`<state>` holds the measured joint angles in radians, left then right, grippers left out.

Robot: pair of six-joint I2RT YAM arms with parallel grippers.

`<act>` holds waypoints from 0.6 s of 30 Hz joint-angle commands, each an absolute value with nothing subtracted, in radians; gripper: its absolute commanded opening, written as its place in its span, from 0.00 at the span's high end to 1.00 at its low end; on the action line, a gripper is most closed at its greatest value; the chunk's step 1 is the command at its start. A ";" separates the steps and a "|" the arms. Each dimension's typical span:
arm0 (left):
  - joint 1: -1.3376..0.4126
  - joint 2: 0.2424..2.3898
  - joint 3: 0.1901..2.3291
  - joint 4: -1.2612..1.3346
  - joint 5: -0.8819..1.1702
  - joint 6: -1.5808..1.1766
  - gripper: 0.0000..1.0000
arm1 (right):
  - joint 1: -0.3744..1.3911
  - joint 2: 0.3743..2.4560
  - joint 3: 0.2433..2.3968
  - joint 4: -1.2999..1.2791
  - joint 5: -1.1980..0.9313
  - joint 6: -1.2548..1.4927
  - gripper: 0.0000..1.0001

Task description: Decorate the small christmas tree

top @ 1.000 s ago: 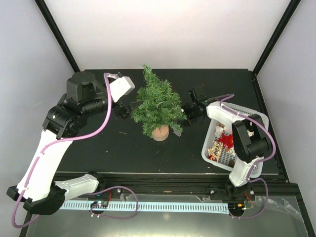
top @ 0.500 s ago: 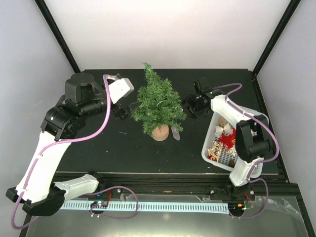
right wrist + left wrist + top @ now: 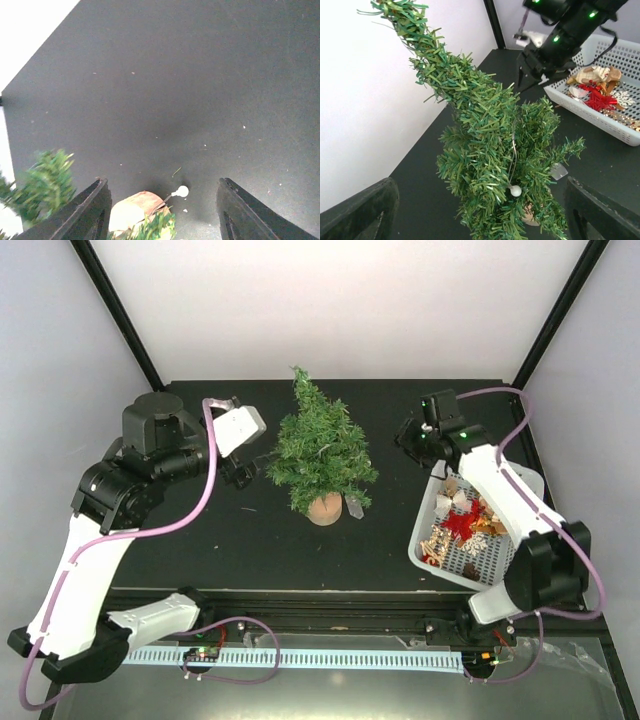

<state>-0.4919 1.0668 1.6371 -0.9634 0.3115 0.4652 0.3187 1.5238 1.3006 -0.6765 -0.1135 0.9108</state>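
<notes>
The small christmas tree (image 3: 322,448) stands mid-table on its round wood base (image 3: 325,508). A clear ornament (image 3: 353,506) hangs at its lower right; it also shows in the left wrist view (image 3: 559,171). A white bead on a thin wire (image 3: 515,190) hangs in the branches. My left gripper (image 3: 241,471) is open and empty just left of the tree, which sits ahead of the gap between its fingers in the left wrist view (image 3: 477,200). My right gripper (image 3: 408,432) is open and empty, apart from the tree on its left. The right wrist view (image 3: 162,192) shows the base (image 3: 137,207) and the bead (image 3: 183,191).
A white mesh basket (image 3: 432,502) at the right holds a red star (image 3: 460,525), gold pieces and pale ornaments; it also shows in the left wrist view (image 3: 600,119). The right arm (image 3: 505,490) reaches over the basket. Black frame posts stand at the back corners.
My right gripper has pulled away from the tree's right side, moving back and to the right. The clear ornament stays on the tree. My left gripper has drawn slightly left.
</notes>
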 commanded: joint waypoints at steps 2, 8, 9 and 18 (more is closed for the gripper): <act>-0.486 1.160 1.803 -0.954 0.266 0.408 0.14 | 0.317 1.389 1.272 -0.606 -0.082 0.751 0.40; -0.487 1.389 2.073 -0.980 0.362 0.218 0.28 | 0.317 1.362 1.295 -0.634 -0.095 0.751 0.40; -0.488 1.423 2.098 -0.983 0.371 0.196 0.30 | 0.318 1.358 1.288 -0.629 -0.100 0.756 0.40; -0.490 1.528 2.137 -1.001 0.474 0.164 0.34 | 0.317 1.347 1.249 -0.618 -0.099 0.761 0.40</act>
